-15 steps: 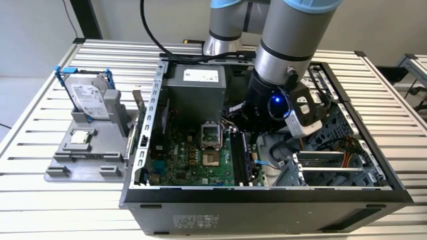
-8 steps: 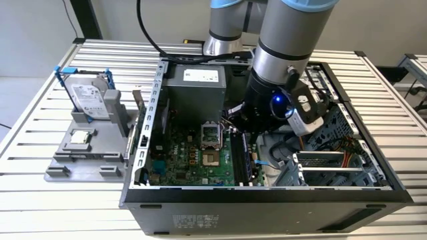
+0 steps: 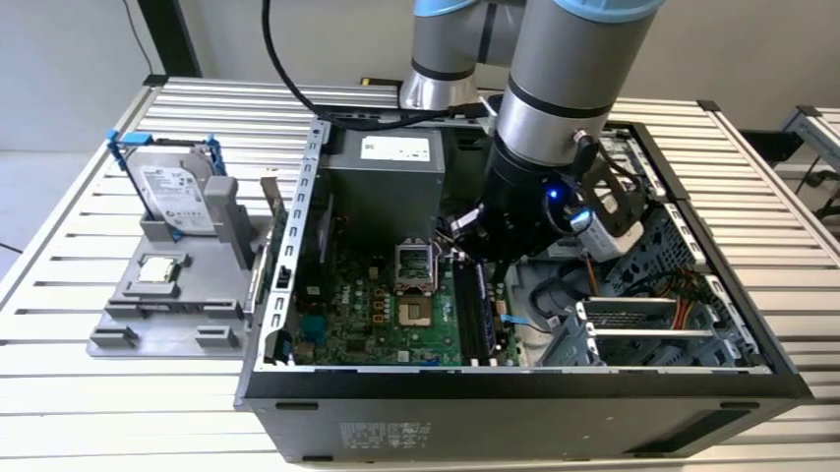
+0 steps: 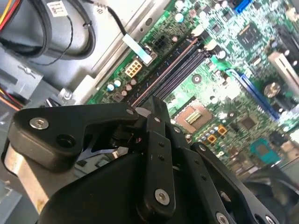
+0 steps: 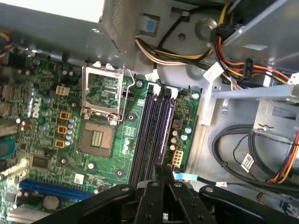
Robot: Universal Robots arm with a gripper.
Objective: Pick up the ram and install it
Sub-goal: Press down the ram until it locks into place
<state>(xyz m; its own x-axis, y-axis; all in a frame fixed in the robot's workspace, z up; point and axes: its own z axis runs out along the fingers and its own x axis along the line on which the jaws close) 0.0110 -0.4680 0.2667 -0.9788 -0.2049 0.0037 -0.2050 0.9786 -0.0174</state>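
Arm reaches down into the open computer case point(image 3: 525, 388) on the slatted tabletop point(image 3: 79, 393). Claw point(image 3: 489, 258) hangs low over the motherboard point(image 3: 381, 315), directly above the long black memory slots point(image 5: 152, 135). In both wrist views the fingers point(image 5: 161, 186) sit pressed together; cannot tell whether anything thin is pinched between them. A ram stick can be made out; one of the slots looks filled in the first wrist view. Open processor socket point(image 5: 97, 137) lies just beside the slots. Hard drive point(image 3: 171, 192) stands upright in the grey holder point(image 3: 164, 295) at the exterior view's left, well apart from the case.
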